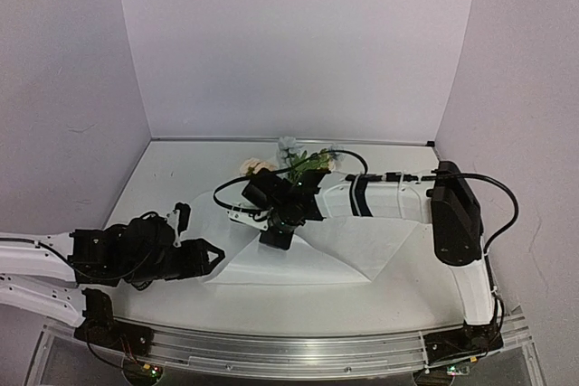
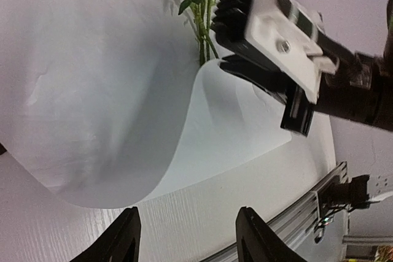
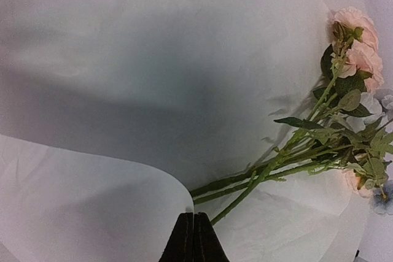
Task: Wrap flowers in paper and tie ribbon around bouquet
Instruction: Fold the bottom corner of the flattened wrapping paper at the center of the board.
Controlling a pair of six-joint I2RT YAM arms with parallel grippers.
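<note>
The white paper lies spread on the table, one flap curled up and over. My right gripper is shut on that flap's edge, right beside the green stems of the flowers. The flowers rest on the sheet with their cream-pink and pale blue blooms toward the back wall. My left gripper hovers low at the paper's near left corner, open, with only bare table between its fingers. The lifted fold bulges in front of it. The ribbon is out of view, and the bouquet is not yet wrapped.
An aluminium rail runs along the table's near edge. Lilac walls close in the back and both sides. My right arm reaches across the sheet from the right, a black cable looping over the flowers.
</note>
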